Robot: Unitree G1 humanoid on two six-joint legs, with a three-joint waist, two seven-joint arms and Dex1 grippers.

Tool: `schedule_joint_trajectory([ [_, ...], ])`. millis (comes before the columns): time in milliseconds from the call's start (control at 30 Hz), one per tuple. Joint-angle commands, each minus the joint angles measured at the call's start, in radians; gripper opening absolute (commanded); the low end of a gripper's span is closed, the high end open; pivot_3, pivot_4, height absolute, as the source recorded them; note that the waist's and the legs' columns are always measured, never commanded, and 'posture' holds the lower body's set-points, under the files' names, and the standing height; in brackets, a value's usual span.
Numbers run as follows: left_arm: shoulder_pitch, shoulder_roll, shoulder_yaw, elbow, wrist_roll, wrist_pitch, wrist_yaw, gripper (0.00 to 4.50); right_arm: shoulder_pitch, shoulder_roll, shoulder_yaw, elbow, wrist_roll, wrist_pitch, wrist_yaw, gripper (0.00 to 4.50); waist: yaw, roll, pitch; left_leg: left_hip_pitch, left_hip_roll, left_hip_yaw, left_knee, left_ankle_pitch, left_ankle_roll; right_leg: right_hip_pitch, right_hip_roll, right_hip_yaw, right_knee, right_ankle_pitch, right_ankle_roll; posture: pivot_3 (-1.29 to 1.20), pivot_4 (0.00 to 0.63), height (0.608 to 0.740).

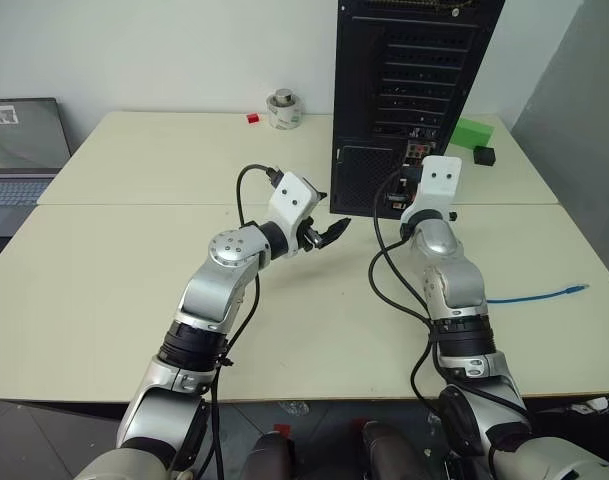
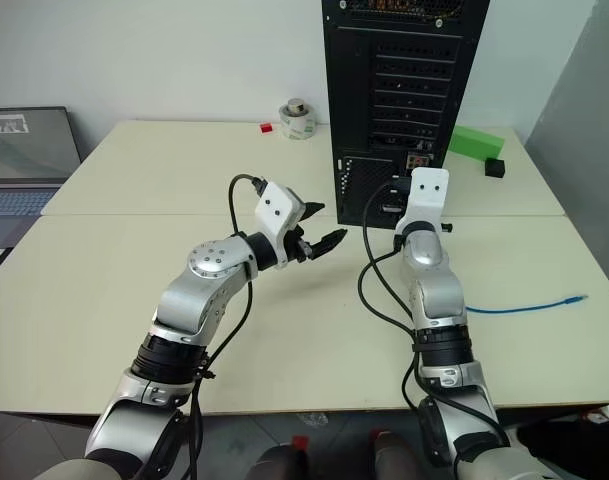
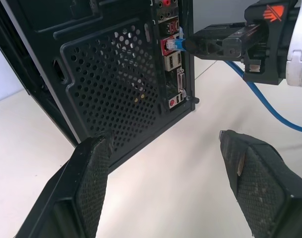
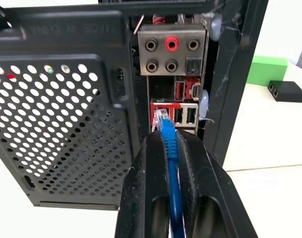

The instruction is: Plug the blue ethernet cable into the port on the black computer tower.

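Blue ethernet cable [image 4: 169, 144] at red-framed port [image 4: 158, 115]

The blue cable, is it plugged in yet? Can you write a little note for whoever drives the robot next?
Right gripper: fingers shut on the blue ethernet cable, just behind its clear plug, pointing at the back of the black computer tower.
Left gripper: fingers open, holding nothing, hanging over the table beside the tower.
Cable: the plug tip sits at the mouth of the port in the red-framed connector strip; whether it is fully in cannot be told. The other end lies loose on the table by the right arm.
Done: cable picked up and lined up.
Left: push the plug home, then let go.
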Motion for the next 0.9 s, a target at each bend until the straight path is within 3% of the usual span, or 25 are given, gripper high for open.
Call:
schedule_joint_trajectory([
  [33,-0.007,0.005,0.013,-0.022,0.008,-0.017,-0.005,3.61,-0.036,-0.004,-0.014,-0.009,-0.013,-0.041,-0.010,0.00,0.000,0.000,0.000,0.000,0.000,0.000,0.000,0.000,0.000,0.000,0.000,0.000,0.000,0.000,0.000,0.00,0.150,0.740],
  [900,0.007,0.003,0.020,-0.031,0.021,-0.017,-0.001,3.61,-0.055,0.013,0.003,0.021,-0.017,-0.055,0.024,0.00,-0.010,0.000,0.000,0.000,0.000,0.000,0.000,0.000,0.000,0.000,0.000,0.000,0.000,0.000,0.000,0.00,0.150,0.740],
])
